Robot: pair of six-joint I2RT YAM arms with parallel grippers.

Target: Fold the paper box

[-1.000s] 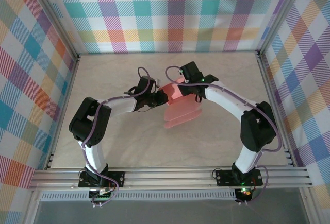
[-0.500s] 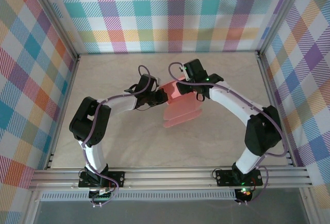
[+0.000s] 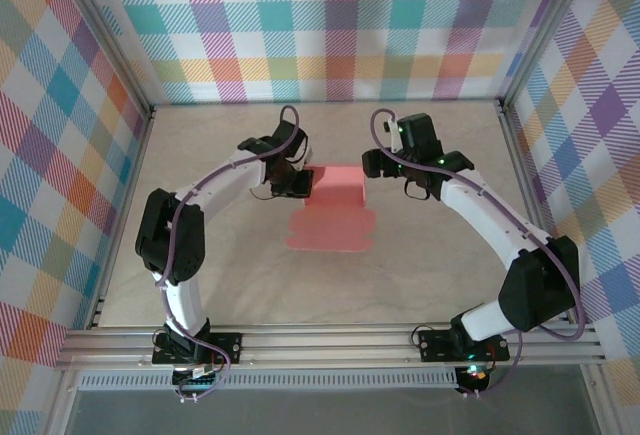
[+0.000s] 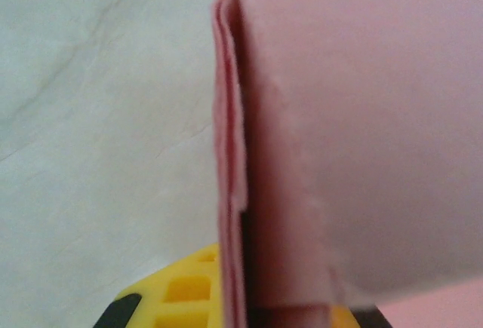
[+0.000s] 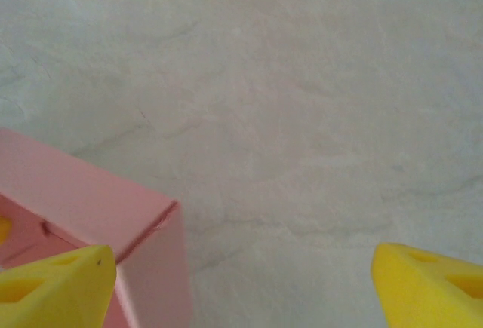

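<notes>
Left gripper (image 3: 303, 183): clenched on the box's (image 3: 330, 220) left wall edge.
Right gripper (image 5: 241, 279): spread wide, just right of the box, grasping nothing.
Box: between both grippers, part folded, far part raised.
Advice: I'd hold the left pinch firm and have the right press flaps squarely.

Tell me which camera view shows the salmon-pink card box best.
Top external: the whole salmon-pink card box, raised part and flat flaps, is visible. Left wrist shows its layered edge close and blurred; right wrist catches one corner.
</notes>
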